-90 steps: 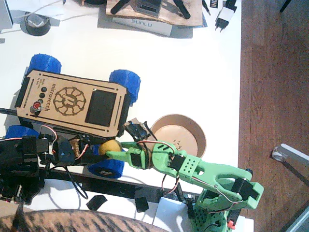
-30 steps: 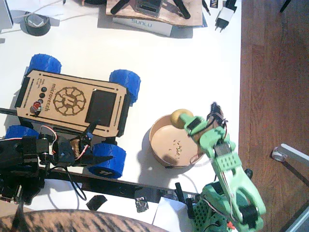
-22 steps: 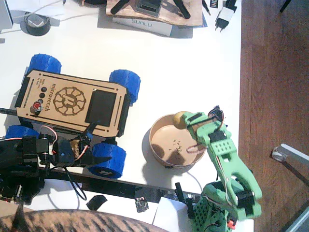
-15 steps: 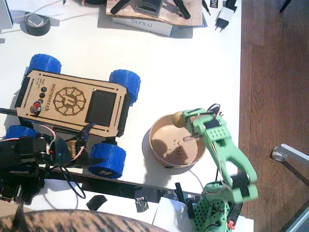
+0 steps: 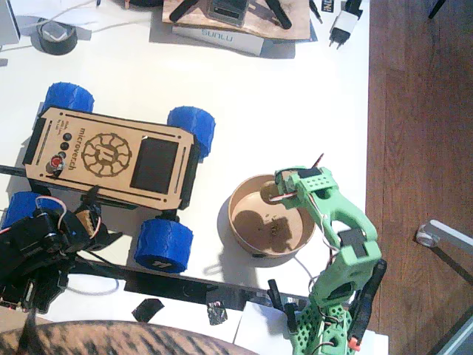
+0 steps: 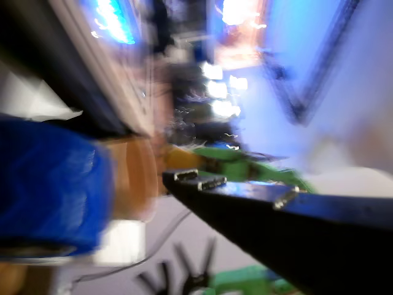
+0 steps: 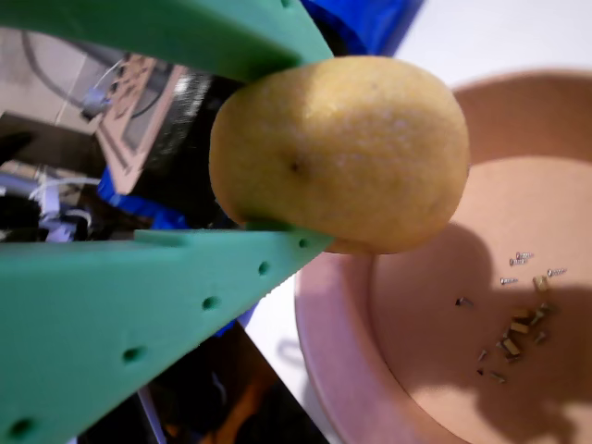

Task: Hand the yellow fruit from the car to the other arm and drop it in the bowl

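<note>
Fixed view: the green arm (image 5: 336, 244) is standing at the right of the white bench (image 5: 288, 96) and is reaching over the far-right rim of the bowl (image 5: 267, 216), with its hand (image 5: 284, 188) pointing into the bowl; the lemon itself is not clearly showing from here. The car (image 5: 111, 159) is sitting to the left of the bowl, well apart from it, with its blue wheels (image 5: 162, 244) on the bench. The black arm (image 5: 37, 248) is lying at the lower left beside the car's near wheel, and its hand (image 5: 92, 222) is too dark to tell apart or together. Wrist view on the black arm: the picture is heavily blurred; a black finger (image 6: 288, 227) is crossing the lower right, a blue wheel (image 6: 49, 178) is filling the left, and a bit of green arm (image 6: 252, 169) is showing past it; the jaw gap cannot be judged. Wrist view on the green arm: the two green fingers (image 7: 139, 305) are clamping the lemon (image 7: 342, 153) between them, and the lemon is hanging over the rim of the bowl (image 7: 333, 370), above its pale inside where small screws and metal bits are lying.
</note>
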